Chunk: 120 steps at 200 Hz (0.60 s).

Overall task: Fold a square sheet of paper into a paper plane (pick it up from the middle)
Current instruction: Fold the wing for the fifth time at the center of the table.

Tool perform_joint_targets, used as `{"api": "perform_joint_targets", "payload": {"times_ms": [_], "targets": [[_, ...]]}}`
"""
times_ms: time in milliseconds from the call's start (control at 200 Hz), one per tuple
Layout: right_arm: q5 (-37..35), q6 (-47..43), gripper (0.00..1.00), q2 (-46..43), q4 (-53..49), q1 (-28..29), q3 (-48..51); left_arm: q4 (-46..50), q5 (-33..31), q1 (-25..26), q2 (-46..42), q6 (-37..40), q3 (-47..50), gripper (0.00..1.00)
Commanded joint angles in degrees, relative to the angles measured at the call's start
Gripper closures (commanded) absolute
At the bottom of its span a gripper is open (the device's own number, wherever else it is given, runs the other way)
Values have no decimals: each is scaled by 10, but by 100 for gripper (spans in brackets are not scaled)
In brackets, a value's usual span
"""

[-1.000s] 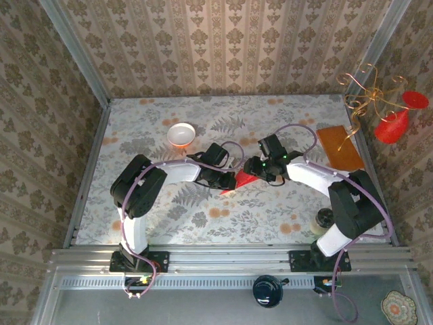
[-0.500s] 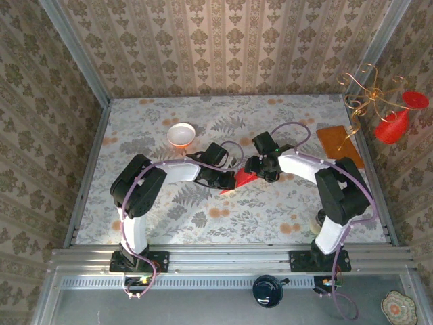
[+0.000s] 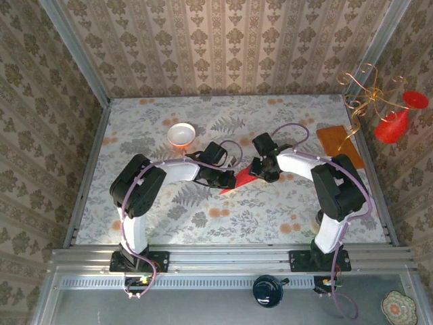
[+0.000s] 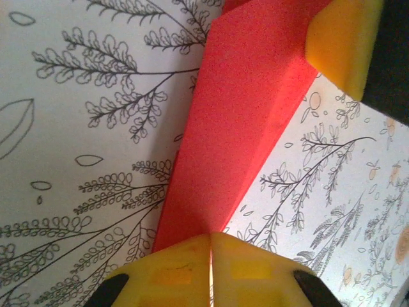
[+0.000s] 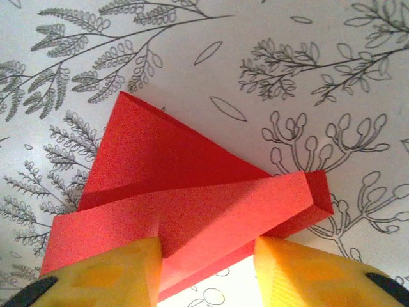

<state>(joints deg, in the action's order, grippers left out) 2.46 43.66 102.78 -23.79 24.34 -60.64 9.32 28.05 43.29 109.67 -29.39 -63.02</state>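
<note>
- The folded red paper [image 3: 243, 179] lies on the flowered table [image 3: 284, 223], right of the white bowl [image 3: 180, 134] and nearer the arm bases.
- The left pincer [image 4: 211, 243], on the paper's bowl side, is clamped on its pointed end.
- The right pincer [image 5: 208, 256], on the side away from the bowl, stands apart, straddling a raised flap.
- Likely risks: closing off the crease could set a crooked fold, and tugging against the clamp could tear the paper.
</note>
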Motion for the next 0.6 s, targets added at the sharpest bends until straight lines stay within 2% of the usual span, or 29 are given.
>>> {"api": "perform_joint_targets", "payload": {"times_ms": [0,595], "targets": [[-9,-2,59,28,-2,-3,10,-16,19,-3,-26,-5,0,88],[-3,-9,67,48,0,-3,11,-12,0,-16,1,-17,9,88]]}}
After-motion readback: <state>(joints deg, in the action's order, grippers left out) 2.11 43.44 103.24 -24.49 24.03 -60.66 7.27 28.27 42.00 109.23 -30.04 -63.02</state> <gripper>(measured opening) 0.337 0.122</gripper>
